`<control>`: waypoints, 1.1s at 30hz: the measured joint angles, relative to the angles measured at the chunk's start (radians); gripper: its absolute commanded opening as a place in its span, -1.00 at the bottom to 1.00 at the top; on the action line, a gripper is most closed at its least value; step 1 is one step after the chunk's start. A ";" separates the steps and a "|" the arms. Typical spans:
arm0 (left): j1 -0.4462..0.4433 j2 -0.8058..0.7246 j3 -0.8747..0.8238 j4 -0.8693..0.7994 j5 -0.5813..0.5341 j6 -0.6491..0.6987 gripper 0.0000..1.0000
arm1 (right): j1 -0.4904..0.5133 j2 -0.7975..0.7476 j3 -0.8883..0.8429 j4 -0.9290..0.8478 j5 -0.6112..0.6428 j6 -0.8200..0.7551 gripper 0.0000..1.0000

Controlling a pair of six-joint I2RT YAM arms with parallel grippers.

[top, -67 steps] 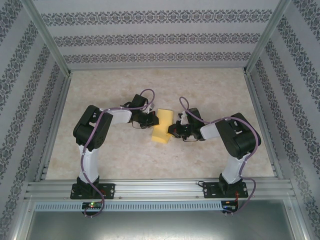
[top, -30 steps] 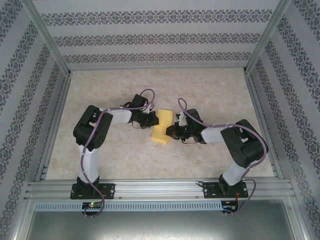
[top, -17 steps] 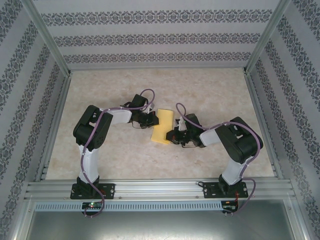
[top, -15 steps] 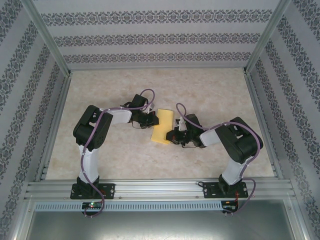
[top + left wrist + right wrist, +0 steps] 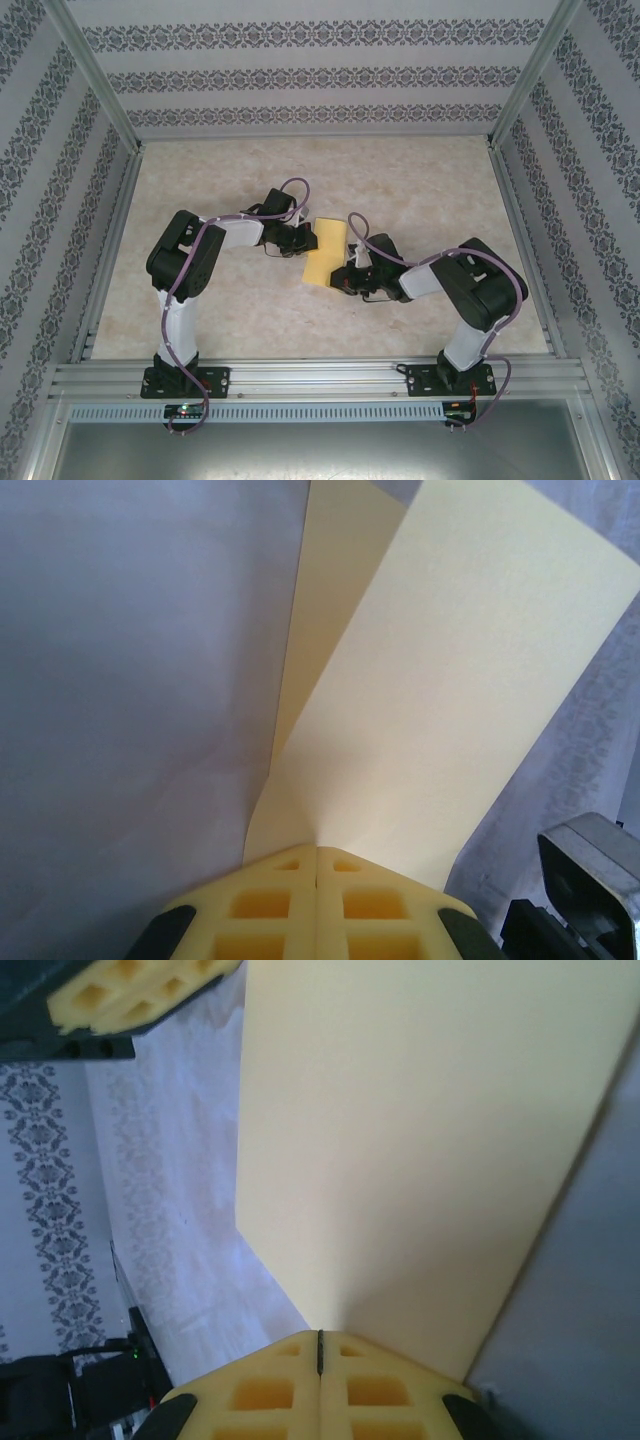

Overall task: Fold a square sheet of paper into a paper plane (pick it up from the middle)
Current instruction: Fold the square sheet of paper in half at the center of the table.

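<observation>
Yellow lattice-moulded finger pads [image 5: 285,885] of the left gripper [image 5: 317,852] sit flush together, with no gap at the seam. They are clamped on the near edge of a thin matte yellow-orange sheet of paper [image 5: 450,700]. From the pinch, two layers fan away: a broad flat panel to the right and a narrower strip behind it on the left, meeting in a soft crease just above the pads.

Right gripper [image 5: 320,1338]: pads [image 5: 380,1390] likewise shut tight on the sheet [image 5: 420,1140]. The paper rises from the seam as one wide plain panel with straight edges, unmarked. The left gripper's pads [image 5: 130,990] show at the upper left corner, at this panel's left edge.

Top view: the sheet [image 5: 322,255] reads as a narrow folded rectangle, its long axis running away from the bases, paler at the far end. The left gripper [image 5: 298,241] meets its left long edge; the right gripper [image 5: 343,277] meets its near right corner. The two wrists are close, with only the sheet between them.

Room: the sheet sits near the middle of the beige marbled table [image 5: 420,180]. It is well apart from the patterned walls [image 5: 300,75] on three sides and from the aluminium front rail [image 5: 320,378]. Open tabletop lies beyond the far short edge and to both sides behind the elbows.
</observation>
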State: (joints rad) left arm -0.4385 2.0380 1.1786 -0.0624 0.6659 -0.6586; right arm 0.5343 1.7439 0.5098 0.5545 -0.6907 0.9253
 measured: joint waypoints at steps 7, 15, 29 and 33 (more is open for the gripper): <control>0.000 0.000 0.000 0.000 0.000 0.000 -1.00 | -0.002 0.005 -0.013 0.041 -0.014 0.004 -1.00; 0.000 0.000 0.000 0.000 0.000 0.000 -1.00 | -0.061 -0.098 0.082 -0.127 0.040 -0.052 -1.00; 0.000 0.000 0.000 0.000 0.000 0.002 -1.00 | -0.120 0.063 0.197 -0.163 0.078 -0.122 -1.00; 0.000 0.000 0.000 0.000 0.000 0.004 -1.00 | -0.129 0.094 0.185 -0.117 0.057 -0.122 -1.00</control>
State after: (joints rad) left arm -0.4385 2.0380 1.1790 -0.0624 0.6659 -0.6548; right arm 0.4057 1.8381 0.6945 0.4377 -0.6338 0.8036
